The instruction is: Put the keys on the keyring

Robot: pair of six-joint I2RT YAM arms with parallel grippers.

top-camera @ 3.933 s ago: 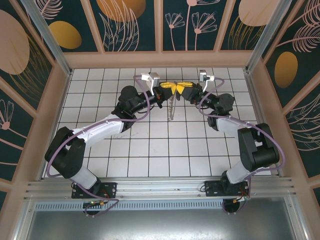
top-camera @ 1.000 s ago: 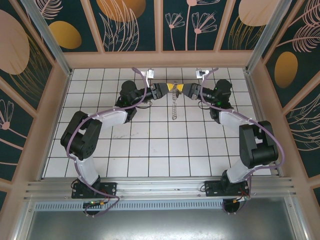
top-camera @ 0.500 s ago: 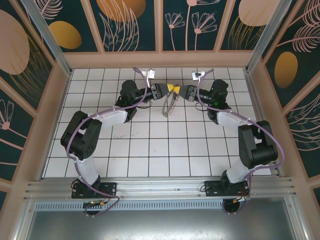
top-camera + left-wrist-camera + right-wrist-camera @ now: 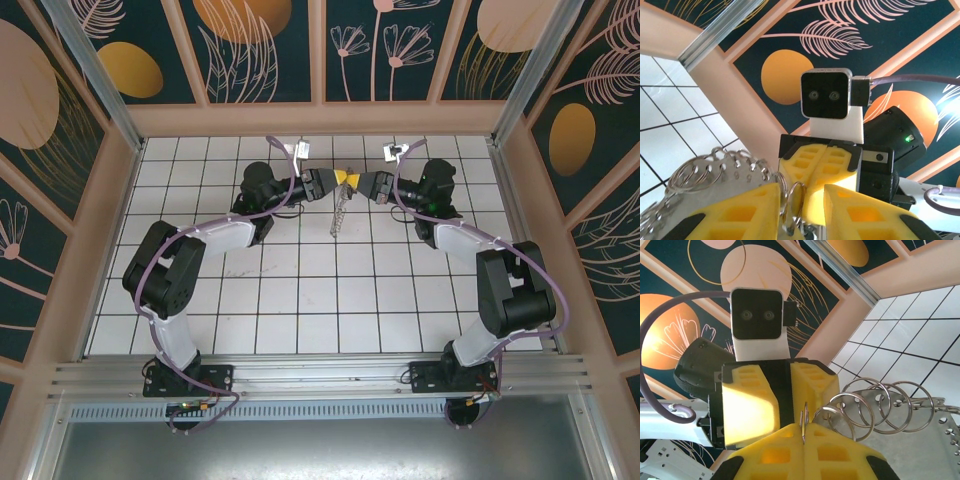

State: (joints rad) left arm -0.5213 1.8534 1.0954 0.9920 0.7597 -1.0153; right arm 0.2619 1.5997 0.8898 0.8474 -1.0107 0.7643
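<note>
Right gripper [image 4: 803, 434] first: its yellow fingers are pressed together, nipping a thin wire ring [image 4: 804, 414] edge-on right at the tips. Just past those tips and off to one side is the keyring [image 4: 920, 440], a flat grey strip punched with holes with a row of wire loops threaded along its edge, close beside the pinch. Straight ahead, the left gripper [image 4: 801, 197] faces in, almost tip to tip with the right one. Its fingers stand a little parted with one loop upright in the gap, against one finger and clear of the other. Whether that loop is truly gripped, I cannot tell. From above, both arms are stretched to the far side of the white tiled surface [image 4: 300, 290], and the keyring dangles from where the two grippers meet. I cannot say if its lower end touches the tiles. Beyond the grippers stands the painted back wall [image 4: 270, 60].
</note>
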